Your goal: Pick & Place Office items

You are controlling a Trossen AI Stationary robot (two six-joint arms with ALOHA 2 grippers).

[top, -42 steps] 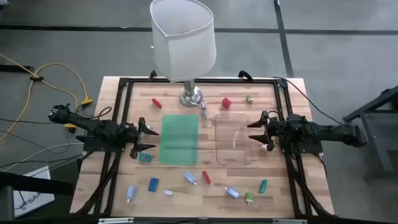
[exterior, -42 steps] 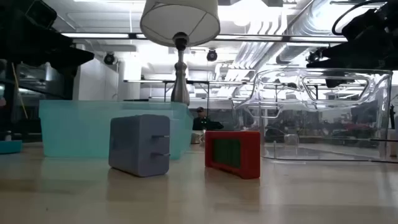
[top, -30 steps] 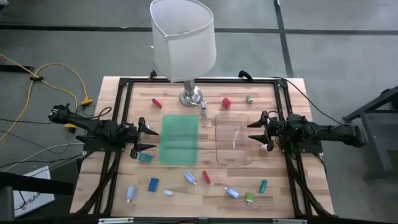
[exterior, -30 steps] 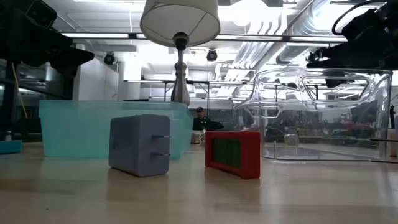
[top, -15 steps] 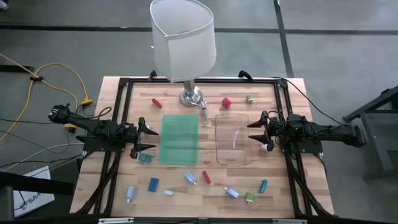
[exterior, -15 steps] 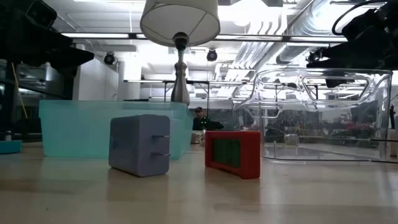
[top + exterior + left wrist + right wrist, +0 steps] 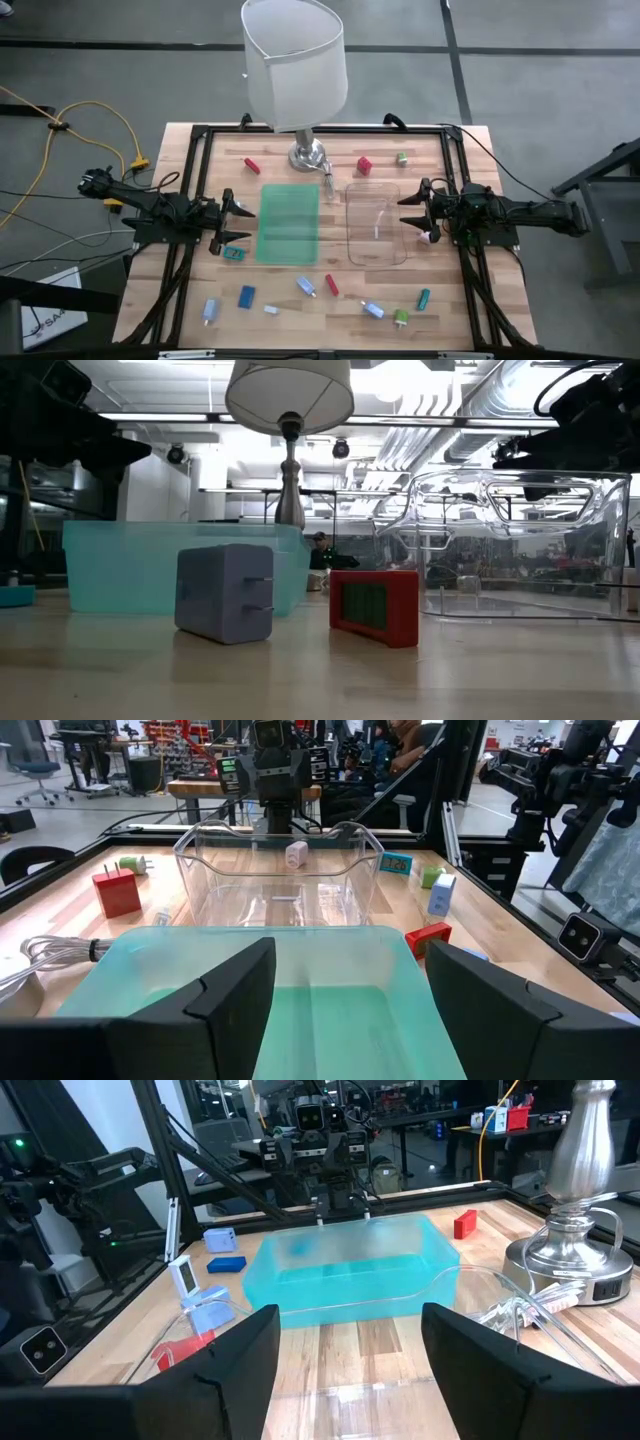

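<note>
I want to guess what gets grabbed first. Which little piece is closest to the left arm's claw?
The teal piece, lying just beside the left end effector, on its near side, left of the green bin. Most other pieces lie farther off.

- Left gripper (image 7: 243, 227) sits at the left edge of the table (image 7: 440, 320), fingers apart, just beside the green tray (image 7: 289, 224).
- Right gripper (image 7: 407, 213) at the right edge, fingers apart, beside the clear tray (image 7: 375, 224).
- Trays side by side mid-table, neither holding any item.
- Lamp (image 7: 297, 75) at the far edge; its base is between a small red piece (image 7: 252, 165) and a red block (image 7: 364, 165) with a green piece (image 7: 401, 158).
- Teal piece (image 7: 233, 253) near the left gripper.
- Near edge: a scatter of blue, light blue, red, teal and green pieces (image 7: 246, 296).
</note>
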